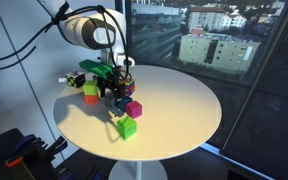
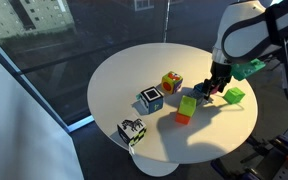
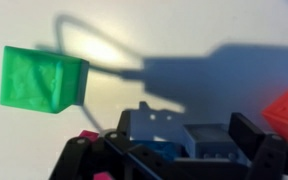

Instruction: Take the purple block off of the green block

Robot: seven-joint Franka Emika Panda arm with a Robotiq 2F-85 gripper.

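hovering tool (image 1: 118, 99) by the purple block (image 1: 134, 108), green block (image 1: 128, 127) near it (tool's opening unclear)

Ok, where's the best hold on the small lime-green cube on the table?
Come straight down on the small lime-green cube and pinch two opposite side faces. It sits flat on the round white table, top face open, faces flat and parallel. Probably choose the pair that keeps clear of the magenta-purple cube close beside it.
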